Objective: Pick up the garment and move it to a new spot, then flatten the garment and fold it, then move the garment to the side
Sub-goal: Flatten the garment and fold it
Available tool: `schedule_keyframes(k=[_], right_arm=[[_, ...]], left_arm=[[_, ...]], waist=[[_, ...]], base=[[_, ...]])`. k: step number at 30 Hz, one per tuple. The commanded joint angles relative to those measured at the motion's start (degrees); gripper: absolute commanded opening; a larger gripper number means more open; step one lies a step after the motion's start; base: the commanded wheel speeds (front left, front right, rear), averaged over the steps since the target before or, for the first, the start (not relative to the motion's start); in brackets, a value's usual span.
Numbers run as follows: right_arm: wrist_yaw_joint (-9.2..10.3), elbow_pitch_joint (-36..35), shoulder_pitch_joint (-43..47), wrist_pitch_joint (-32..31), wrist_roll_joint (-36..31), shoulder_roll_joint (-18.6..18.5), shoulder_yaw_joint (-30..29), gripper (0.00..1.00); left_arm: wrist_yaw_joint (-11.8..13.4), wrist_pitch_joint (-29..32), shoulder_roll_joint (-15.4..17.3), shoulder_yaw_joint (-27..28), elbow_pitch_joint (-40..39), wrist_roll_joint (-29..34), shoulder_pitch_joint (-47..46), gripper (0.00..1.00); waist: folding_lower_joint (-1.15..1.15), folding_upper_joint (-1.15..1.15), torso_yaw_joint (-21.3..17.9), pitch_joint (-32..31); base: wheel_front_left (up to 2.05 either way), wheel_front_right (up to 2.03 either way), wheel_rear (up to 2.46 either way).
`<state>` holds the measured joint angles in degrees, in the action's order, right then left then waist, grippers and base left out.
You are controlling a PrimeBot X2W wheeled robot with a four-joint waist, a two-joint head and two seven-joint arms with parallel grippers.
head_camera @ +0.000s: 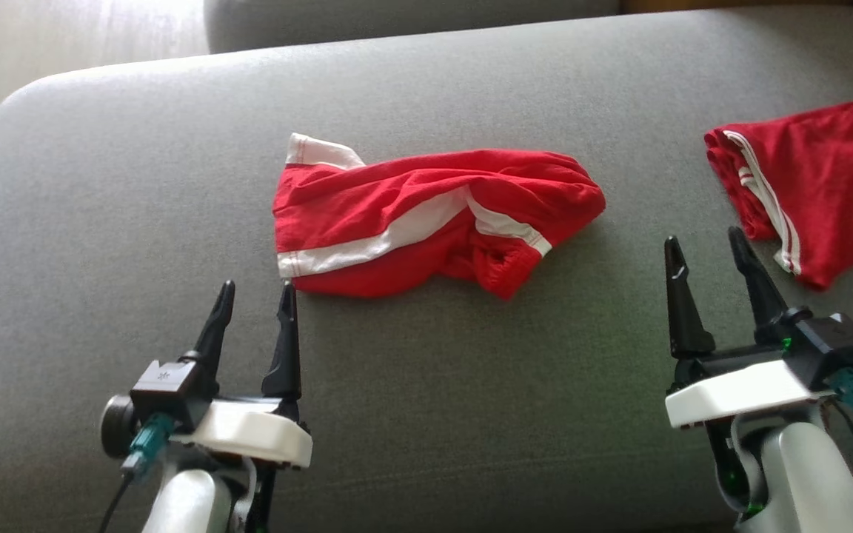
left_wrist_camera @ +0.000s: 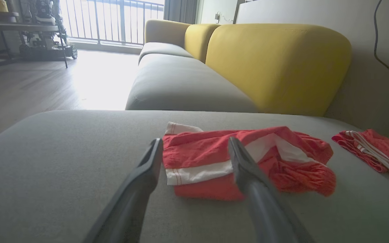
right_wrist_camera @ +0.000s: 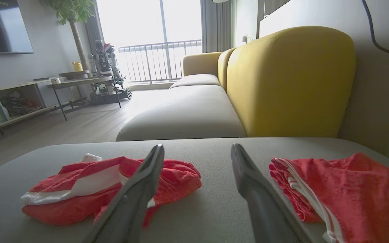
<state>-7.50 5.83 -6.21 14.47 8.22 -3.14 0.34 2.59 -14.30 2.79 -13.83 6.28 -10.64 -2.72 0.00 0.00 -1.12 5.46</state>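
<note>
Garment (head_camera: pixel 434 215) crumpled on sofa (head_camera: pixel 138 185) — left hand (head_camera: pixel 258 287) released just beside it; right hand (head_camera: pixel 703 237) released, near second garment (head_camera: pixel 819 178).

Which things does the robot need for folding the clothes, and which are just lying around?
For the job:
- crumpled red garment in the middle
- left gripper and right gripper, both open
- grey cushion it lies on

Just lying about:
- second red garment, off to the right (probably not this turn's)
- yellow sofa back
- table near the window
</note>
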Motion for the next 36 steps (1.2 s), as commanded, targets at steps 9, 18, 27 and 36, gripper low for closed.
schedule_keyframes(k=[9, 18, 27, 36], right_arm=[[0.01, -1.92, -2.98, 0.52, 0.84, 0.26, 1.98, 1.0], [0.01, -1.34, -4.36, 0.52, 1.75, 0.26, 2.43, 1.0], [0.01, -1.01, -4.67, 0.52, 2.27, 0.26, 2.49, 1.0], [0.01, -0.53, -5.37, 0.52, 2.17, 0.26, 2.32, 1.0]], left_arm=[[1.27, -0.7, 0.09, 3.21, 10.76, -3.36, -8.42, 1.0], [0.06, -0.64, 0.53, 4.6, 23.84, -5.78, -16.64, 1.0], [0.55, 0.21, 0.93, 6.15, 30.97, -7.65, -21.15, 1.0], [-0.43, 0.89, 0.94, 6.38, 37.22, -9.32, -25.26, 1.0]], waist=[[0.0, 0.0, -3.81, 4.97], [0.0, 0.0, -5.86, 7.29], [0.0, 0.0, -6.8, 7.96], [0.0, 0.0, -7.15, 8.5]], base=[[0.0, 0.0, 0.0], [0.0, 0.0, 0.0], [0.0, 0.0, 0.0], [0.0, 0.0, 0.0]])
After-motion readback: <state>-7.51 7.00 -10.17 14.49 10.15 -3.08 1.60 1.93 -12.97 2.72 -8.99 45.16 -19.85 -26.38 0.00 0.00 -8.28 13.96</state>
